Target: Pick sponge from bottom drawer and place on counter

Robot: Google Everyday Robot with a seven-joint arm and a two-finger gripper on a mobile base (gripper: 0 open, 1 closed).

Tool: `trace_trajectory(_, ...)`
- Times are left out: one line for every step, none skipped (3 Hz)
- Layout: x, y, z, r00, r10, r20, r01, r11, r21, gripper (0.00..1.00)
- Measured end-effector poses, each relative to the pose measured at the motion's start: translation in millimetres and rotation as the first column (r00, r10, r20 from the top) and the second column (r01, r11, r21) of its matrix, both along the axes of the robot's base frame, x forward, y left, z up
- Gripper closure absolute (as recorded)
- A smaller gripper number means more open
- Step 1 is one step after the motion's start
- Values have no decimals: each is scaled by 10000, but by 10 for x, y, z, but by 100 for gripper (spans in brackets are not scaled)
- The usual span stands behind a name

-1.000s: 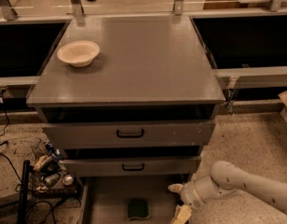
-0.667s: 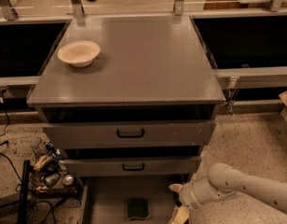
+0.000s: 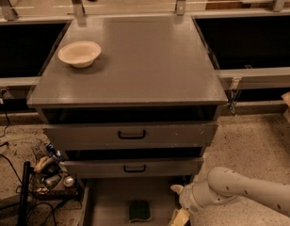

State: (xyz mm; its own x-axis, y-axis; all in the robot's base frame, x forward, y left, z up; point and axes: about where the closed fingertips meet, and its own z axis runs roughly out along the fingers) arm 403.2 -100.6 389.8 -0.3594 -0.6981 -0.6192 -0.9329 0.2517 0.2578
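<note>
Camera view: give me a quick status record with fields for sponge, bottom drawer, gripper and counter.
sponge: lying flat on the drawer floor, dark green face up, not held
bottom drawer: open, sponge inside
gripper: low at the drawer's right side, right of the sponge, apart from it
counter: cream bowl at its left rear; sponge not on it
task step: pick not yet done

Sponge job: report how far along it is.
Done: the bottom drawer stands open, with the sponge lying flat on its floor. In hand: the gripper is down at the drawer's right side, beside the sponge and apart from it. Left: grasping the sponge, lifting it and setting it on the counter, where a cream bowl sits near the left edge.
</note>
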Motion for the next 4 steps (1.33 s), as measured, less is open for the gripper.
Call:
trace_trajectory(126, 301, -266, 9999, -158, 20, 159, 9987, -485, 0)
trace_trajectory(126, 302, -266, 9999, -158, 20, 159, 9987, -485, 0)
trace_trajectory(234, 552, -463, 9990, -419, 175, 428, 9977, -524, 0)
trace_trajectory(233, 552, -463, 9990, -419, 175, 427, 9977, -524, 0)
